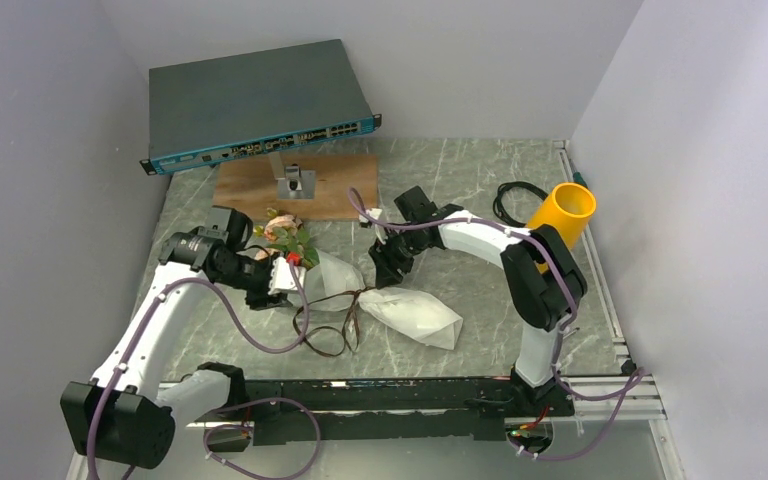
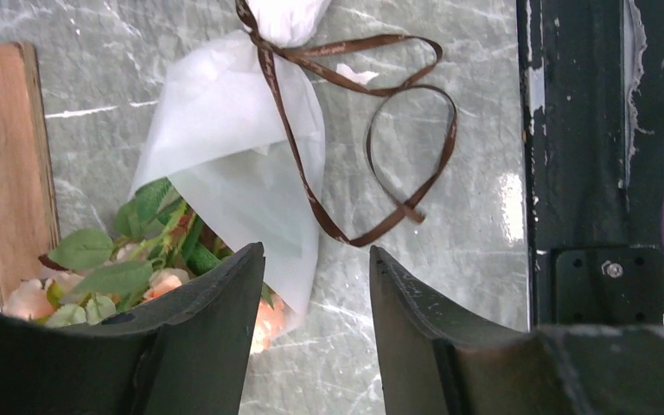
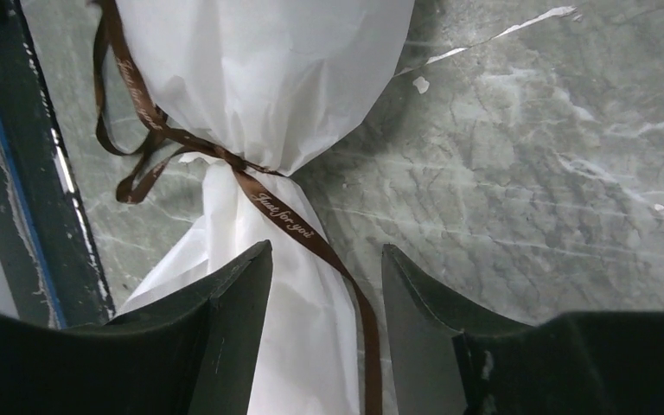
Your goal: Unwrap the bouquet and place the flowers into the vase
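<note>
The bouquet (image 1: 400, 308) lies in the middle of the table (image 1: 460, 190) with its brown ribbon (image 2: 398, 130) knotted, so the left gripper (image 2: 316, 285) and the right gripper (image 3: 327, 285) hang over it, fingers apart, holding nothing, ready to untie it, while the vase (image 1: 563, 215) waits far right

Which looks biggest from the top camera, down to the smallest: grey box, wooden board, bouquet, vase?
1. grey box
2. wooden board and bouquet: they look about alike, so not ranked
3. vase
</note>
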Motion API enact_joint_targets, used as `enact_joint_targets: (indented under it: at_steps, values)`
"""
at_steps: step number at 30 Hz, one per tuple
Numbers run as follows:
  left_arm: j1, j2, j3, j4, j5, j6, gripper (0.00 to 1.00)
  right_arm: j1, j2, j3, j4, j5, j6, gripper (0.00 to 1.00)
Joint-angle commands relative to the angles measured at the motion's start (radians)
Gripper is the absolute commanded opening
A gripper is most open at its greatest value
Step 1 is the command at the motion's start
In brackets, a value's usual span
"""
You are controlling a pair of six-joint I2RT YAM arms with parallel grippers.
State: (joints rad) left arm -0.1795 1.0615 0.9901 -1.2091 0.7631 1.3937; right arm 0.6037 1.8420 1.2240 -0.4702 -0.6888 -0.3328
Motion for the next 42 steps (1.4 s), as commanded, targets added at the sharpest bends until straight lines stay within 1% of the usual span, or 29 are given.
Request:
enact_joint_targets:
  at_steps: [1, 4, 6, 8, 9, 12, 15, 20, 24, 25, 27, 28, 30, 33, 36, 40, 42]
  values:
    - [-0.052, 0.020, 0.037, 0.084, 0.022, -0.089, 0.55, 0.002, 0.059, 0.026, -0.024, -0.057, -0.118, 0.51]
    - [-0.085, 0.034, 0.028, 0.131, -0.004, -0.128, 0.56, 0.002, 0.085, 0.018, -0.025, -0.061, -0.143, 0.48]
    - [-0.100, 0.043, 0.028, 0.164, -0.013, -0.160, 0.57, 0.002, 0.095, 0.012, -0.021, -0.056, -0.154, 0.44]
    - [-0.109, 0.056, 0.032, 0.188, -0.019, -0.190, 0.57, 0.002, 0.095, 0.008, -0.012, -0.052, -0.152, 0.36]
    - [-0.112, 0.065, 0.033, 0.196, -0.020, -0.201, 0.57, 0.002, 0.089, 0.009, -0.010, -0.054, -0.151, 0.28]
    - [-0.115, 0.082, 0.032, 0.208, -0.023, -0.215, 0.57, 0.002, 0.053, 0.018, -0.019, -0.071, -0.139, 0.12]
    - [-0.117, 0.092, 0.015, 0.224, -0.028, -0.218, 0.56, 0.002, -0.012, 0.020, -0.032, -0.086, -0.122, 0.04]
    - [-0.132, 0.104, -0.015, 0.271, -0.028, -0.235, 0.58, 0.002, -0.124, 0.019, -0.047, -0.097, -0.088, 0.00]
    - [-0.153, 0.124, -0.022, 0.286, -0.034, -0.237, 0.58, 0.000, -0.193, 0.024, -0.065, -0.089, -0.071, 0.01]
    - [-0.158, 0.128, -0.024, 0.290, -0.034, -0.240, 0.58, -0.001, -0.206, 0.025, -0.068, -0.083, -0.064, 0.02]
    - [-0.168, 0.135, -0.027, 0.305, -0.032, -0.245, 0.59, -0.001, -0.222, 0.017, -0.072, -0.070, -0.058, 0.13]
    - [-0.174, 0.139, -0.031, 0.315, -0.033, -0.248, 0.59, -0.001, -0.220, 0.012, -0.076, -0.062, -0.061, 0.14]
    - [-0.193, 0.151, -0.034, 0.337, -0.035, -0.255, 0.59, -0.001, -0.204, 0.002, -0.088, -0.046, -0.070, 0.00]
    - [-0.227, 0.176, -0.029, 0.359, -0.042, -0.266, 0.58, -0.010, -0.212, 0.009, -0.095, -0.044, -0.064, 0.00]
    - [-0.254, 0.198, -0.029, 0.386, -0.050, -0.276, 0.58, -0.035, -0.264, -0.001, -0.065, -0.025, -0.039, 0.00]
    - [-0.284, 0.233, -0.048, 0.436, -0.077, -0.289, 0.60, -0.128, -0.318, 0.044, -0.055, -0.050, 0.021, 0.00]
    - [-0.287, 0.254, -0.061, 0.443, -0.101, -0.288, 0.59, -0.175, -0.340, 0.084, -0.059, -0.057, 0.053, 0.00]
